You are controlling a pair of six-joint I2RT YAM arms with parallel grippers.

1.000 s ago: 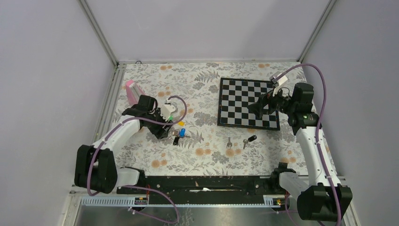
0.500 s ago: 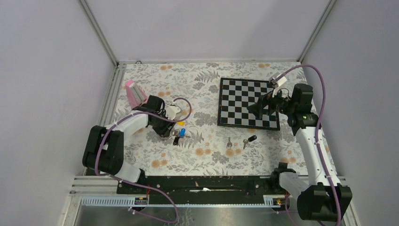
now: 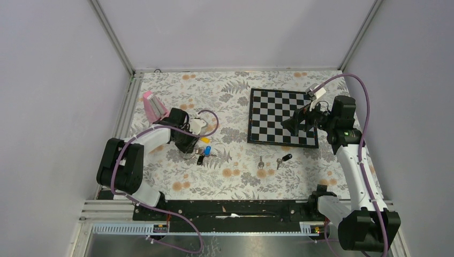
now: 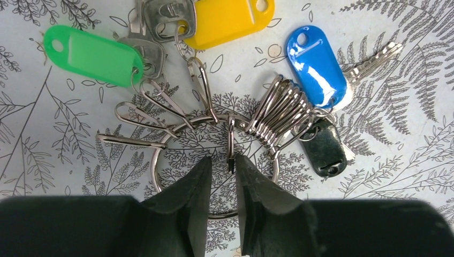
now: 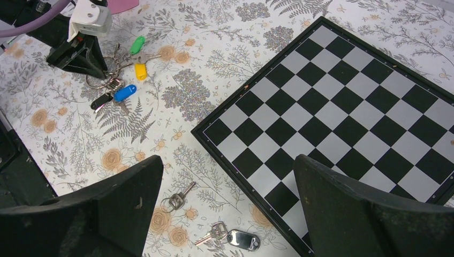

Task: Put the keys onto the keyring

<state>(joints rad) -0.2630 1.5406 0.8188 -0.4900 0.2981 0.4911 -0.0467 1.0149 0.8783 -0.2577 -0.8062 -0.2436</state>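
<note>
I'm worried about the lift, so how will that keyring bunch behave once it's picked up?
Probably floppy: the keyring carries tags on separate loose rings. Likely to swing, since the left gripper straddles just one thin ring. Smooth wire may slip.

Even, diffuse overhead light fills every view; shadows are faint and soft. White glare streaks the blue tag (image 4: 316, 67). The near fingers (image 4: 184, 214) look dark and slightly blurred.

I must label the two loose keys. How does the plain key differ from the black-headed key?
The plain key is all bare metal; the black-headed key has a black plastic head. The plain key lies closer to the keyring, the black-headed key farther. Both lie loose on the tablecloth.
</note>
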